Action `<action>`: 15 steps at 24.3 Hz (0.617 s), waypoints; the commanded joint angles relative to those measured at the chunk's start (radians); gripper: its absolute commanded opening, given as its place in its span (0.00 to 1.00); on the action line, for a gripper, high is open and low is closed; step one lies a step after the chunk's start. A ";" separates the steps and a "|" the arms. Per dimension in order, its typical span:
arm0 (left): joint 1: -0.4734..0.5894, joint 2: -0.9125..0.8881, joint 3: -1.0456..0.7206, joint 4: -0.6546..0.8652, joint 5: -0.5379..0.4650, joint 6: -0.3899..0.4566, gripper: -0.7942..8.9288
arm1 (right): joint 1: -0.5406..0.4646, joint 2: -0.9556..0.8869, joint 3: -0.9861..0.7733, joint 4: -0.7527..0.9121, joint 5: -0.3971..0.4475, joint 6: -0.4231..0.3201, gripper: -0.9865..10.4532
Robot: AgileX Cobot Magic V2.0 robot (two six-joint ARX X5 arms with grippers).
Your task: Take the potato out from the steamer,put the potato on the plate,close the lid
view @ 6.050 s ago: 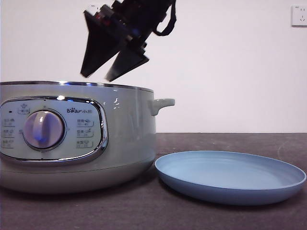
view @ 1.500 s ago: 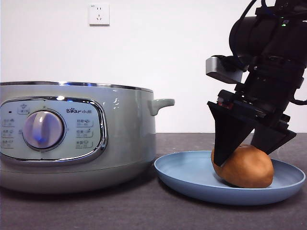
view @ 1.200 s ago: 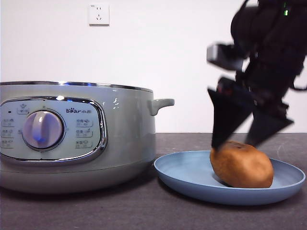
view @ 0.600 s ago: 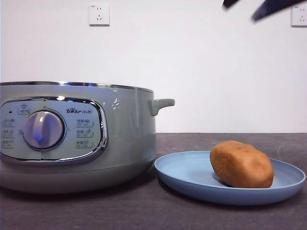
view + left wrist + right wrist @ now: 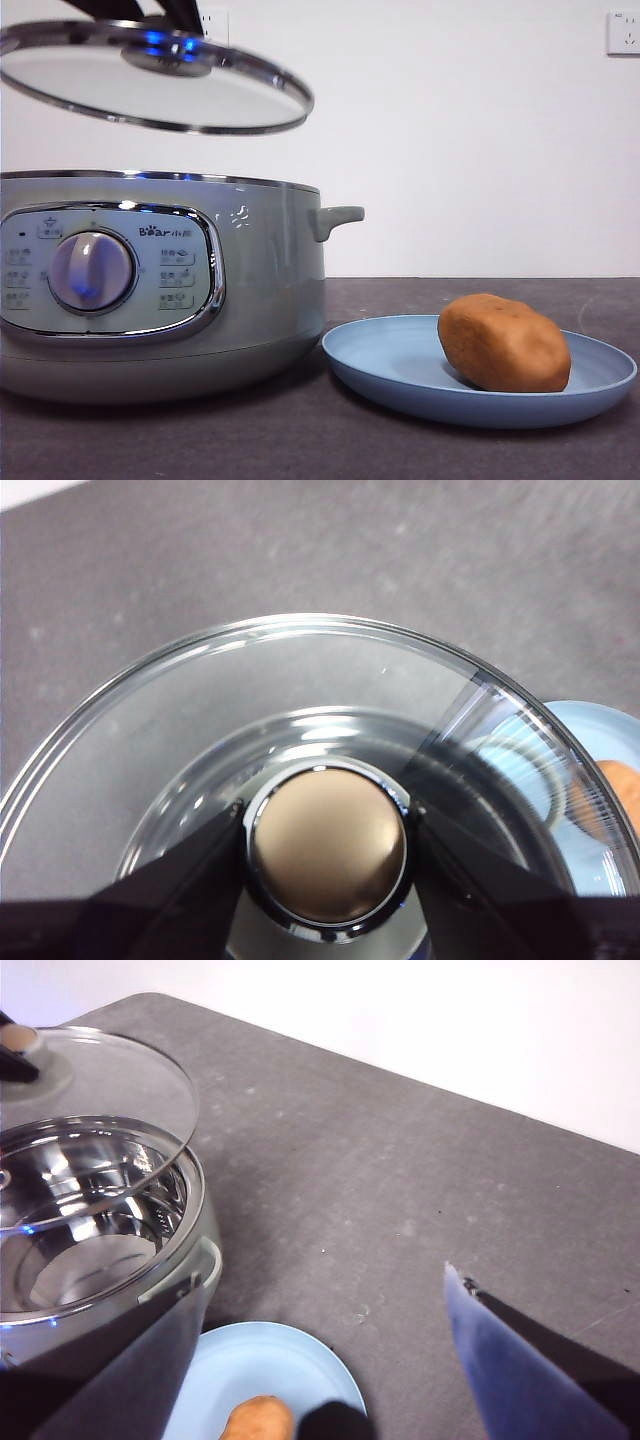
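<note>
step: closing – we hold the lid (image 5: 150, 90) by its knob (image 5: 328, 847), left gripper (image 5: 328, 855) clamped on it, above the steamer (image 5: 250, 280) | advice: we level it, centre over the rim, lower gently | contents: steamer empty – potato (image 5: 503, 343) on the plate (image 5: 390, 365) | right gripper (image 5: 320, 1380) spread wide, holding nothing

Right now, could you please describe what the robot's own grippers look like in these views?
The left gripper has two matte black, flat, wedge-shaped jaws that taper toward their tips. The right gripper has the same broad flat tapering jaws, dark but showing a bluish-grey sheen on their faces, with a small black fitting near one tip. No cables or markings show. In the front view only black tips show at the top edge.
</note>
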 commanded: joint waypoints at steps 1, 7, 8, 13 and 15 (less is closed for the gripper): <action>0.000 -0.014 -0.021 0.069 0.012 -0.032 0.07 | 0.000 0.000 0.001 0.001 0.003 0.010 0.44; -0.003 -0.014 -0.108 0.105 0.012 -0.052 0.07 | 0.000 0.000 0.001 0.002 0.003 0.010 0.44; -0.008 -0.014 -0.125 0.109 0.011 -0.057 0.07 | 0.000 0.000 0.001 0.002 0.003 0.010 0.44; -0.023 -0.014 -0.192 0.151 0.006 -0.062 0.07 | 0.000 0.000 0.001 0.002 0.003 0.010 0.44; -0.025 -0.014 -0.206 0.154 0.006 -0.066 0.07 | 0.000 0.000 0.001 0.002 0.003 0.010 0.44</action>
